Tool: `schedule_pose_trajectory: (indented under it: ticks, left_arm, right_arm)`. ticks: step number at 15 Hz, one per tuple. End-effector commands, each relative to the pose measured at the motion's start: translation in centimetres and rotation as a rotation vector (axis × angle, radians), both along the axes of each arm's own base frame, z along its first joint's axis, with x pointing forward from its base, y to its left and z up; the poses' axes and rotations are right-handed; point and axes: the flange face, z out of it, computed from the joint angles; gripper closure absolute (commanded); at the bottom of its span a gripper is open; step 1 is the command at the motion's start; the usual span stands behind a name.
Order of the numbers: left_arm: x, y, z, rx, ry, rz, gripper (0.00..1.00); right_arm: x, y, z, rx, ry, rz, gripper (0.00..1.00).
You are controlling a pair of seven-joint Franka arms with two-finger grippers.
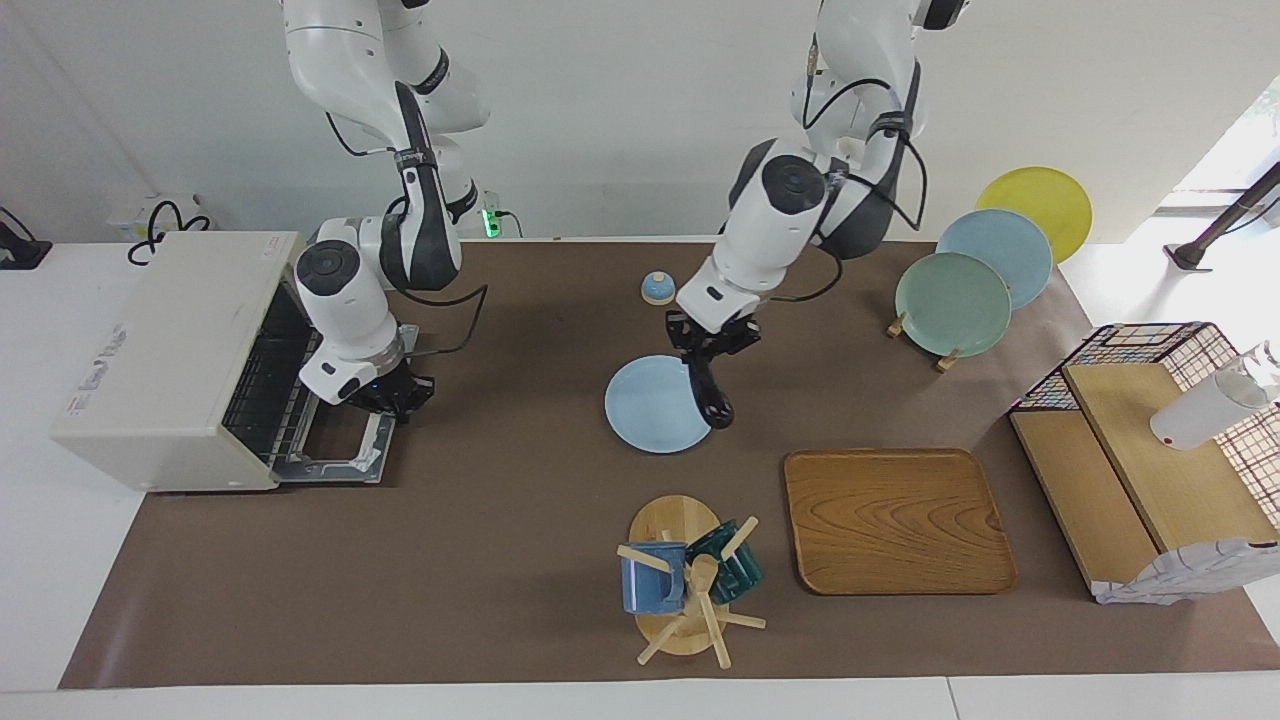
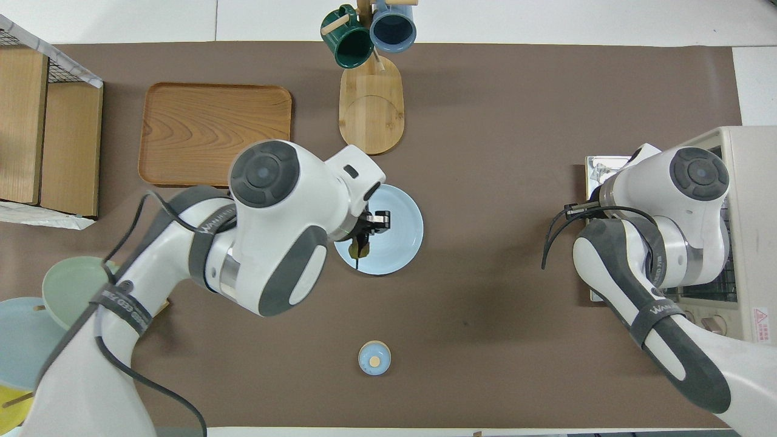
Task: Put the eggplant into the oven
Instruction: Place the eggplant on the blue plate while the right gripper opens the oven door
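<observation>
The eggplant (image 1: pixel 712 398) is dark and glossy and hangs nearly upright from my left gripper (image 1: pixel 704 362), which is shut on its upper end, over the light blue plate (image 1: pixel 645 410). In the overhead view only its stem end (image 2: pixel 359 247) shows under the left gripper (image 2: pixel 368 227). The cream-white oven (image 1: pixel 170 350) stands at the right arm's end of the table, also in the overhead view (image 2: pixel 753 182). Its door (image 1: pixel 335 455) is dropped open and the wire rack shows. My right gripper (image 1: pixel 392 395) is low over the door's outer edge.
A wooden tray (image 1: pixel 895 520) and a mug rack (image 1: pixel 685 585) with two mugs lie farther from the robots than the plate. A small blue bell (image 1: pixel 657 288) sits nearer to them. Standing plates (image 1: pixel 955 300) and a wire basket (image 1: pixel 1150 450) are at the left arm's end.
</observation>
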Motion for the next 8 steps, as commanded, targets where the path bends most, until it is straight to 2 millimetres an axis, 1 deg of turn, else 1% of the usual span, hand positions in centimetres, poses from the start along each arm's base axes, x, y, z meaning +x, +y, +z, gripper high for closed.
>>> schedule_pose_trajectory:
  ticks: [1, 2, 3, 4, 6, 8]
  left_arm:
    - [-2.3, -1.8, -2.0, -0.018, -0.014, 0.016, 1.0]
    - [-2.6, -2.1, -2.8, -0.018, -0.017, 0.015, 1.0]
    - [-2.8, -2.1, -3.6, -0.018, -0.02, 0.016, 1.0]
    - [-3.3, -2.6, -4.8, -0.013, -0.016, 0.006, 1.0]
    - [-3.6, -2.5, -6.8, -0.007, -0.019, 0.006, 1.0]
    - [-4.0, -3.0, -7.8, -0.009, -0.026, -0.001, 1.0]
  right_arm:
    - [0.0, 0.6, 0.7, 0.098, -0.005, -0.093, 1.0]
    - [0.2, 1.6, 1.0, 0.104, -0.012, -0.081, 1.0]
    - [0.5, 1.9, 1.5, 0.107, -0.013, -0.07, 1.0]
    - [0.6, 1.9, 1.7, 0.106, -0.015, -0.069, 1.0]
    - [0.4, 1.8, 1.6, 0.107, 0.003, -0.067, 1.0]
    - [0.8, 2.2, 2.6, 0.106, -0.013, -0.06, 1.0]
